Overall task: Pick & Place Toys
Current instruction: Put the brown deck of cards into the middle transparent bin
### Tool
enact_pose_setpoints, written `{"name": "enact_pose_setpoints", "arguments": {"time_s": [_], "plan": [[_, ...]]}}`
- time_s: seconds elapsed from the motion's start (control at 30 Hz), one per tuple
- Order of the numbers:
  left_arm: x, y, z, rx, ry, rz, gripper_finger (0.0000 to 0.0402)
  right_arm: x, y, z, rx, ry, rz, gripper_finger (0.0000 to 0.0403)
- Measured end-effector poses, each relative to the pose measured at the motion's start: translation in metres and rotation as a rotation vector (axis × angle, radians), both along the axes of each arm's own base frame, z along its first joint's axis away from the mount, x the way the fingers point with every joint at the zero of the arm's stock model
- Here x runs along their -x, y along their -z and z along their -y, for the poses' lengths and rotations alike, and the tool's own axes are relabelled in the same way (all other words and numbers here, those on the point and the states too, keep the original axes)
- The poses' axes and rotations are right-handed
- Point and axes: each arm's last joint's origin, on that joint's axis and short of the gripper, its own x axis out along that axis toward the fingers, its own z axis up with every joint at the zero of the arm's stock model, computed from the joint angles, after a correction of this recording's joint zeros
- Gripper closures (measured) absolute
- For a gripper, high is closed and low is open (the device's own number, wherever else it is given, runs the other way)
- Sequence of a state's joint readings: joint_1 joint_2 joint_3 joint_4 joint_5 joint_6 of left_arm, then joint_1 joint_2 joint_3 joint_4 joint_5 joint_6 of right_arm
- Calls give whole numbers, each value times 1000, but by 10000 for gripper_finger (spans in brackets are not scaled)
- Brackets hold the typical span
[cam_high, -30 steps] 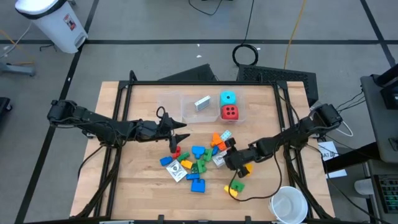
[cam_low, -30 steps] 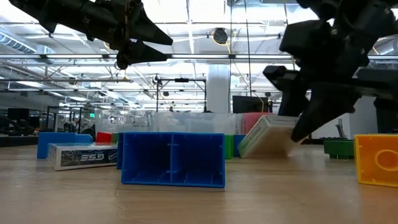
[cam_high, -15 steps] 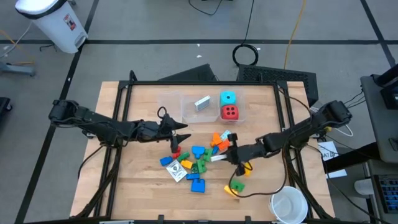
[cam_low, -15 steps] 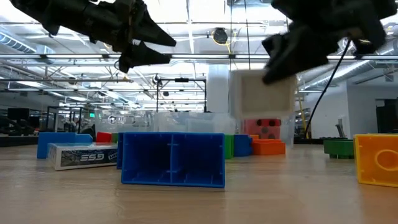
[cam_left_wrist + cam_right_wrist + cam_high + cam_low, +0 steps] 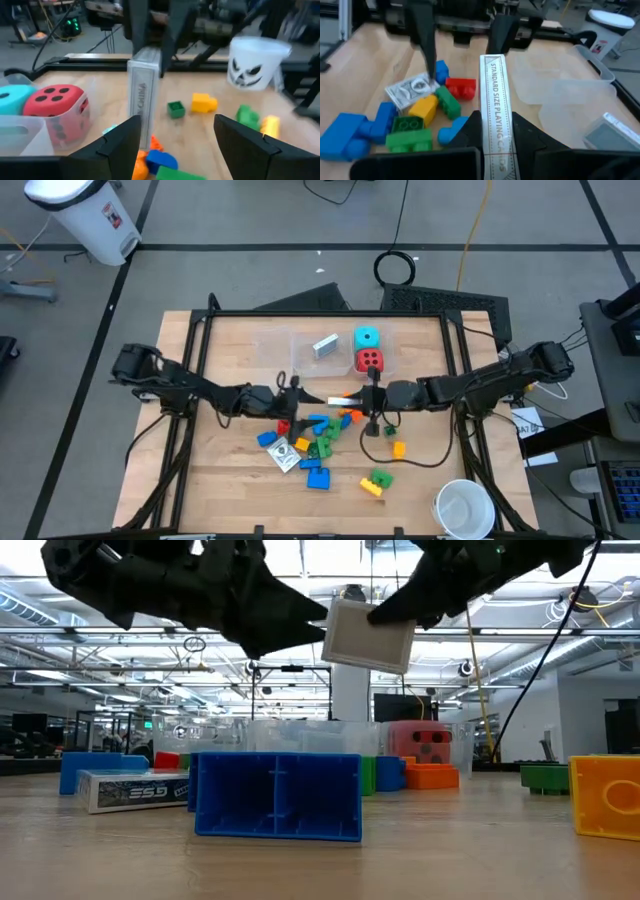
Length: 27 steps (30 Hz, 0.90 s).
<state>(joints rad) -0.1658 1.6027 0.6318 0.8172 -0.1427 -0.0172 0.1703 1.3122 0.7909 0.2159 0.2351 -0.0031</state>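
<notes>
Wooden boards made up the table, which stood on a grey floor with a white bin far off to the left. At the far side of the table sat clear plastic bins. One bin held a small card box, and the next held a cyan die with a red die just nearer than it. The right gripper was up in the air over the middle of the table, with its fingers shut tight on a flat white card box. In the low view that card box hung high above the bricks, a little tilted. The left gripper was in the air just to the left of it, with its fingers apart and nothing between them, pointing at the held box. Below the two grippers lay a heap of toy bricks. A red brick lay at the left of the heap, blue bricks and green bricks in the middle, and orange bricks at the right. Another card box lay flat by the heap, and a blue brick lay nearer. A yellow brick sat alone to the right. A green and yellow brick pair lay near the front. A white round cup stood at the near right corner.
</notes>
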Motion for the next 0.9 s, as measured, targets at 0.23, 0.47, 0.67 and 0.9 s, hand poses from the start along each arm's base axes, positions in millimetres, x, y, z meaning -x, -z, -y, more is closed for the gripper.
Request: {"name": "enact_pose_setpoints", "arguments": {"time_s": [0.23, 0.47, 0.67, 0.9], "plan": [[-16, 3, -3, -91, -170, -14, 144, 0, 2, 5, -5, 9, -6, 375], [-17, 0, -4, -108, -235, 6, 144, 2, 7, 4, -77, 16, -8, 375], [-18, -5, -5, -117, -235, 39, 144, 4, 14, 1, -132, -22, -2, 375], [-19, -6, -1, -75, -111, 49, 144, 2, 6, -2, -116, -91, 101, 375]]}}
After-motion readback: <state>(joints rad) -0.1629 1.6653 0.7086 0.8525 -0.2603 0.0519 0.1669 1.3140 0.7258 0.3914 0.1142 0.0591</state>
